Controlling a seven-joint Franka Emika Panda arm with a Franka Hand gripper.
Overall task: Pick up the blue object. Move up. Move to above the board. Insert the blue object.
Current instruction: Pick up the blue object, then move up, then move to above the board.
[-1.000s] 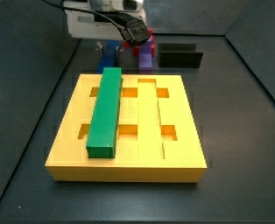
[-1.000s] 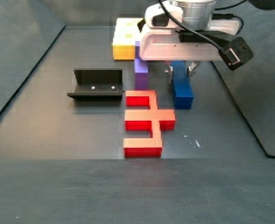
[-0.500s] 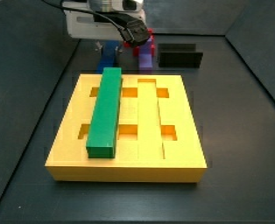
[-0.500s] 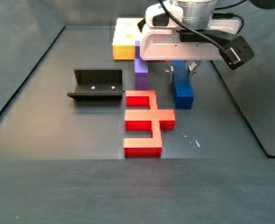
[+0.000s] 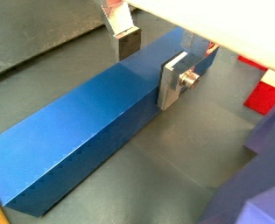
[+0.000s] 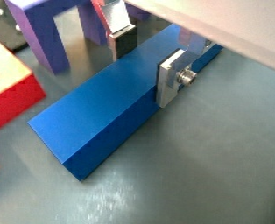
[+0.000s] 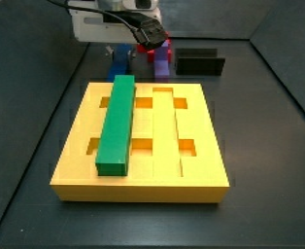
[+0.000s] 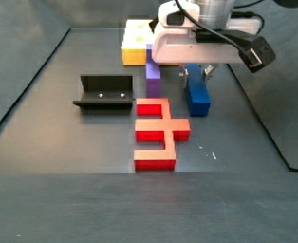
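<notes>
Behind the board: the gripper (image 5: 150,59) hangs low over the blue object (image 5: 99,129), which lies flat on the dark surface (image 6: 210,166) just beyond the far edge of the board (image 7: 201,160).
Fingers: one silver plate (image 6: 172,77) stands against one long side of the bar and the other (image 6: 120,33) at the opposite side; they straddle it, and the pads already press on it.
Blue object: on the surface, not lifted, beside the purple block (image 8: 153,75) and near the red pieces (image 8: 156,133).
Board: yellow, a green bar (image 7: 117,124) seated in one groove; the other grooves look free.
Step in hand: the pick-up, with the gripper already closed on the bar.
Next move calls for: keeping a firm squeeze across the bar's narrow width, with a straight lift; the grasp looks off-centre, so the long bar may tip as it rises.
Fixture: dark bracket (image 8: 104,92), well apart from the gripper.
Writing: no brand, label or lettering can be read in any view.
</notes>
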